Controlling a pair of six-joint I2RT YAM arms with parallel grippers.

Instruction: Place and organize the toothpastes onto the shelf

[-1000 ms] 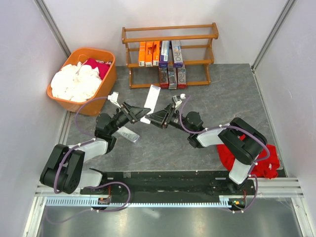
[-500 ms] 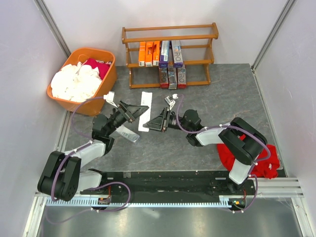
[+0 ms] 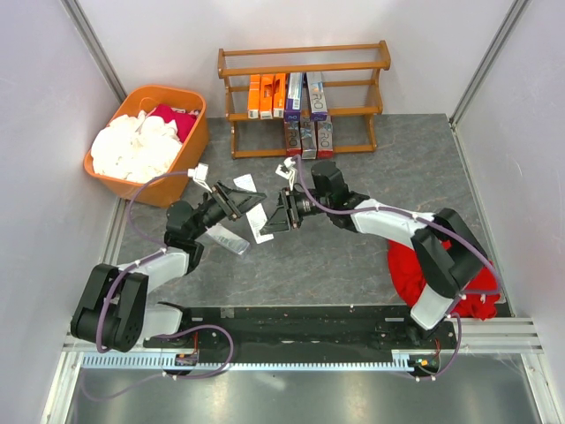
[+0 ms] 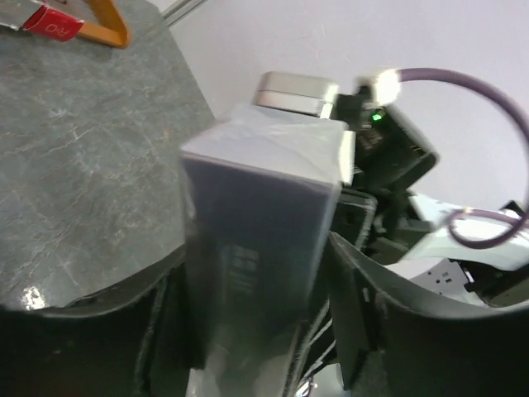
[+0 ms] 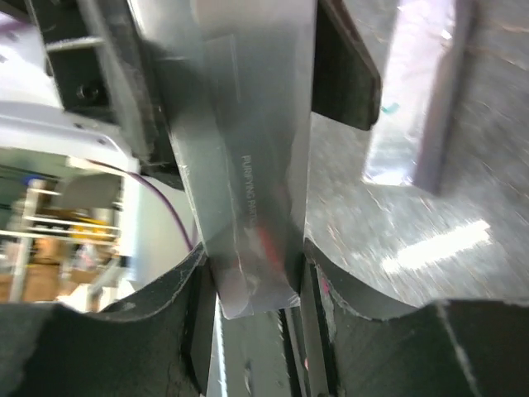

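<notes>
Left gripper (image 3: 236, 201) closing around, and right gripper (image 3: 273, 216) clenched on one silver carton (image 3: 260, 228). Second carton (image 3: 226, 239) just left, orange tub (image 3: 179, 175) far-left, shelf (image 3: 305, 49) far.

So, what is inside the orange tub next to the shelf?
A heap of white cloths fills the orange tub, with a red cloth at its far side. The tub's bottom and anything below the heap are covered.

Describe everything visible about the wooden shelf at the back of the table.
The shelf is an orange-brown wooden rack with three tiers of rails and solid end panels, standing upright at the table's far edge. Middle tier: orange cartons and purple-and-white cartons. Bottom tier: red-and-silver cartons. The top tier is bare, and nothing else touches it.
</notes>
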